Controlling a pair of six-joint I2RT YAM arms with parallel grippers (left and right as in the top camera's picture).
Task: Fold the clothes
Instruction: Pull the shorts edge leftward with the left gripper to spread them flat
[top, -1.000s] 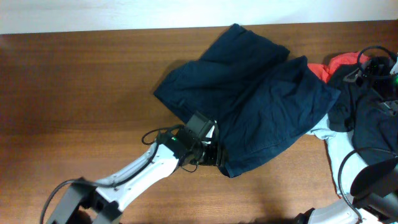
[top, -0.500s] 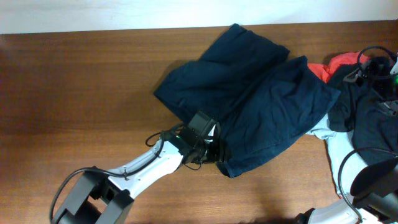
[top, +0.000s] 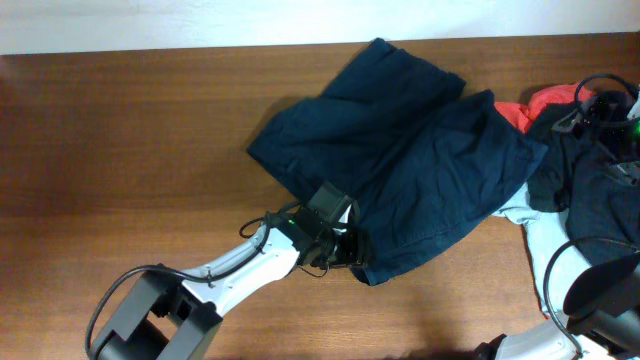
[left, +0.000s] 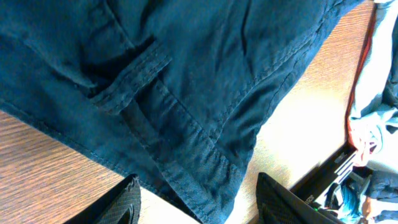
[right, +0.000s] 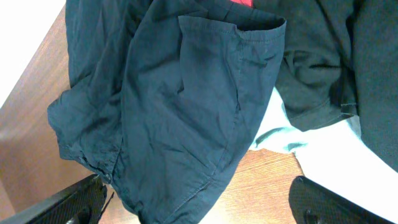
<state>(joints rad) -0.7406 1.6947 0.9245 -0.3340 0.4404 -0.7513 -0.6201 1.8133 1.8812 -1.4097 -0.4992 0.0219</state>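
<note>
Left wrist view: my left gripper (left: 199, 190), jaws apart, straddles the near hem of the dark navy woven shorts (left: 186, 74), which lie rumpled on the brown wooden table (left: 37, 168). This looks like the grasping step, and next calls for pinching that hem.

Your left gripper (top: 350, 256) has edged a little further into the hem of the dark navy shorts (top: 420, 170). The cloth's near edge now sits right at its fingers (left: 126, 202) rather than just ahead of them. Behind the fingers, the left arm (top: 250, 275) has swung. Its dark rear links have come further into the overhead view and stand closer behind the wrist.
</note>
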